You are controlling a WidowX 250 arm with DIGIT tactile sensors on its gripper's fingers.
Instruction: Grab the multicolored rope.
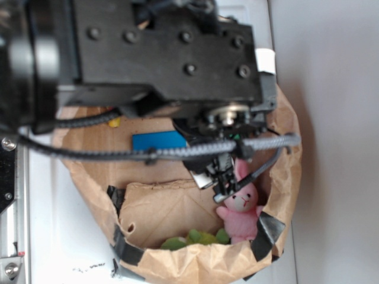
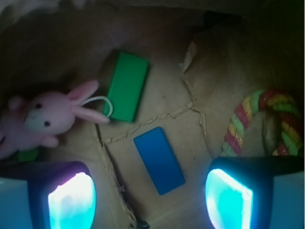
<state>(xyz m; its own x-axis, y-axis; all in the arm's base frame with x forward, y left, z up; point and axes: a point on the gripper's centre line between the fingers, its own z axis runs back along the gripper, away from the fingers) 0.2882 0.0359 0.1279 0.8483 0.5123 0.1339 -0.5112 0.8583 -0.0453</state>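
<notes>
Glowing fingertips (image 2: 71, 200) of the tool (image 2: 150, 200) sit spread wide, nothing between them, hanging over the brown paper bag's (image 1: 284, 177) floor. Blue block (image 2: 159, 160) lies flat between the fingers. Multicolored rope (image 2: 259, 121) curls in a U just past the right finger. Green block (image 2: 126, 86) beyond, pink plush bunny (image 2: 45, 119) far left.

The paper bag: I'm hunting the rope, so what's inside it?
Inside the paper bag: multicolored rope, pink bunny, green block, blue block. The fingers cover the rope's ends.
</notes>
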